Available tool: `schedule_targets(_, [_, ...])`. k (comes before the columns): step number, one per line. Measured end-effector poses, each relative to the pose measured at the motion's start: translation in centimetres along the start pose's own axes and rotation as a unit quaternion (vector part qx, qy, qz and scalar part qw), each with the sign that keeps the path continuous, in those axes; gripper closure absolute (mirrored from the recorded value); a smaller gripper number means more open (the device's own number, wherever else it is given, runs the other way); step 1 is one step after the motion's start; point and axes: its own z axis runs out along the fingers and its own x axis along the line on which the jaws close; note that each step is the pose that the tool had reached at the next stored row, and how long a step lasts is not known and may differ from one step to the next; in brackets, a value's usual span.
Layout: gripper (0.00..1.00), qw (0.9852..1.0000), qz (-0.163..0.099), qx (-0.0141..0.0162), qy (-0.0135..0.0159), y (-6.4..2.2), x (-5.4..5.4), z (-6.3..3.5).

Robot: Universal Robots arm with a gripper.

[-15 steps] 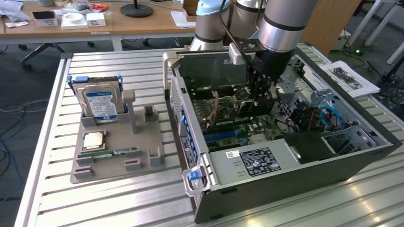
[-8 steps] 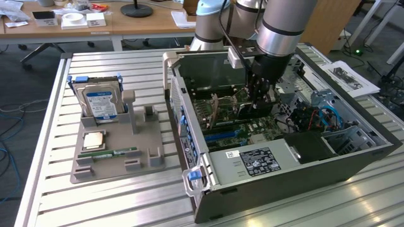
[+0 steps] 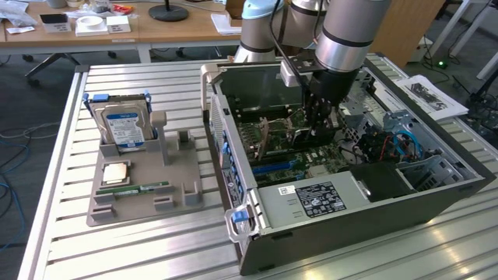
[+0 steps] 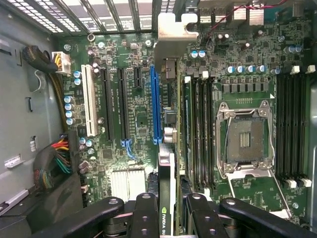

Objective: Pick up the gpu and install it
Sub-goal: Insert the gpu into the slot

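Where the wrist view looks past the gripper (image 4: 171,210), its dark fingers (image 4: 144,213) pinch the gpu (image 4: 167,168), a slim card seen edge-on, its near end cut off at the picture's edge and its silver bracket (image 4: 173,29) at the far end. It sits just beside the blue slot (image 4: 156,99) on the motherboard (image 4: 133,124); whether it touches the board cannot be told. The exterior view shows the arm (image 3: 346,35) reaching into the open computer case (image 3: 350,233), fingers and card lost in shadow, and a hard drive (image 3: 125,125) standing well apart on that view's left.

A slatted metal table (image 3: 140,251) carries an open computer case (image 3: 350,204) directly under the gripper (image 3: 319,131). A grey parts holder (image 3: 128,211) lies well aside of the gripper.
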Motion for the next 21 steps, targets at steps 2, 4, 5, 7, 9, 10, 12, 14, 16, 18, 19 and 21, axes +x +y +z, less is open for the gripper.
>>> schedule_targets(2, [0.73,1.0,0.0,0.0001,-0.0002,0.06,0.0,0.02])
schedule_targets(4, [0.73,1.0,0.0,0.0001,-0.0003,0.1,0.1,0.03])
schedule_targets(5, [0.73,1.0,0.0,0.0001,-0.0002,0.13,0.2,0.02])
schedule_targets(7, [0.73,1.0,0.0,0.0,-0.0002,0.17,0.4,0.0])
schedule_targets(9, [0.73,1.0,0.0,0.0001,-0.0002,0.24,0.5,0.0])
schedule_targets(10, [0.73,1.0,0.0,0.0001,-0.0002,0.31,0.6,0.0])
schedule_targets(12, [0.73,1.0,0.0,0.0,-0.0002,0.54,0.6,0.0])
schedule_targets(14, [0.73,1.0,0.0,0.0001,-0.0002,0.79,0.6,0.0])
schedule_targets(16, [0.73,1.0,0.0,0.0001,-0.0002,1.03,0.6,-0.01])
schedule_targets(18, [0.73,1.0,0.0,0.0001,-0.0002,1.25,0.7,-0.01])
schedule_targets(19, [0.73,1.0,0.0,0.0001,-0.0002,1.35,0.7,-0.01])
schedule_targets(21, [0.73,1.0,0.0,0.0,-0.0002,1.54,0.7,-0.02])
